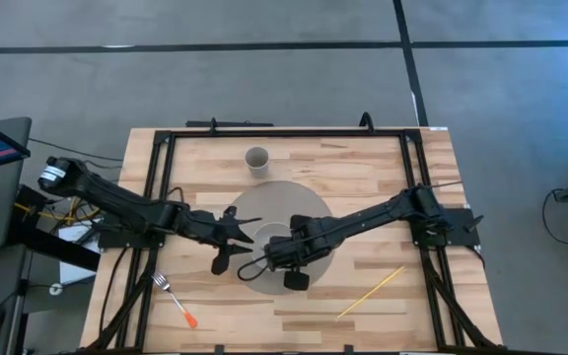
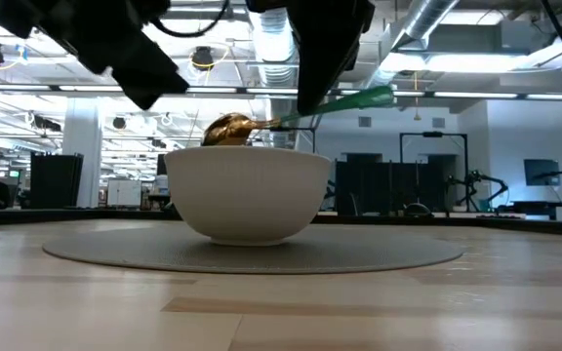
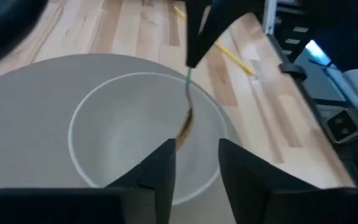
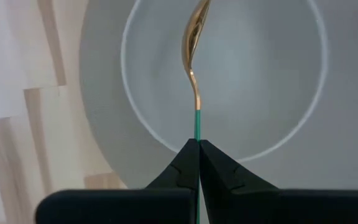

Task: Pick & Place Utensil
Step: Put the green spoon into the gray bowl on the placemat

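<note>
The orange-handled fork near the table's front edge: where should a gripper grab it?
Judging by how the fork lies flat and apart from the mat, I would grip mid-handle from straight above, fingers across the handle, away from the tines.

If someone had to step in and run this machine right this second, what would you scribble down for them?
Right gripper: shut on the green handle of the gold spoon, holding it above the white bowl, spoon head over the rim.
Left gripper: open, hovering beside the bowl, holding nothing.
The bowl sits on the round grey mat.
Elsewhere on the table: fork with orange handle near the front left, yellow stick front right, small cup at the back.
Done: spoon picked up and brought over the bowl.
Left: probably pass it to the left gripper, then set it down.
</note>
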`<move>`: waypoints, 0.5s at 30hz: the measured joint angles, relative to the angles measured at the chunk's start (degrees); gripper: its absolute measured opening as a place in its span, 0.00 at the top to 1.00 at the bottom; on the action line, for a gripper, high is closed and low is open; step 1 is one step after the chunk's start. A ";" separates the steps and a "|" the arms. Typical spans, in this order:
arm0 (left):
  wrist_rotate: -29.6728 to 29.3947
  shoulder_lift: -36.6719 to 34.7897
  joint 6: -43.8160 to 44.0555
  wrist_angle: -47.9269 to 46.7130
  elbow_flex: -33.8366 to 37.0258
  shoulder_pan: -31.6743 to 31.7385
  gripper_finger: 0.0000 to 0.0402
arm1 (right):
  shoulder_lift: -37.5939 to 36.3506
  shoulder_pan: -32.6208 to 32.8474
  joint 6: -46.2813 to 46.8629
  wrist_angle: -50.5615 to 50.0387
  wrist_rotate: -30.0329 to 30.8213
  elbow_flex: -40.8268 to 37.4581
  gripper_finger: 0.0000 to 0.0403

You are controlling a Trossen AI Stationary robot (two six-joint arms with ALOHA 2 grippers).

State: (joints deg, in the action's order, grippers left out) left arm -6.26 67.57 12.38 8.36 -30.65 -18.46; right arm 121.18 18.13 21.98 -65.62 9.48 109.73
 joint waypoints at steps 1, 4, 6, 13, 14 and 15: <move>-0.04 0.99 0.00 0.09 0.00 0.23 0.74 | 0.36 -0.04 0.00 -0.11 -0.76 0.00 1.00; -0.20 3.71 0.71 0.33 0.00 0.95 0.81 | 1.75 -0.17 -0.04 -0.70 -2.14 -0.09 1.00; -0.79 5.09 1.78 0.48 0.02 1.43 0.87 | 2.49 -0.58 -0.07 -0.84 -2.45 -0.09 1.00; -1.18 8.46 2.03 0.78 0.02 2.49 0.98 | 2.78 -1.69 -0.07 -1.45 -2.39 -0.13 1.00; -1.18 8.89 2.00 0.79 0.02 2.47 0.98 | 2.73 -1.88 -0.07 -1.42 -2.39 -0.12 1.00; -1.18 9.36 1.94 0.79 0.02 2.47 0.98 | 2.65 -2.08 -0.07 -1.41 -2.42 -0.11 1.00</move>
State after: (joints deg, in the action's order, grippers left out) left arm -7.44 76.94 14.32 9.15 -30.63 -15.99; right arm 123.83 16.05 21.91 -67.03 7.06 109.62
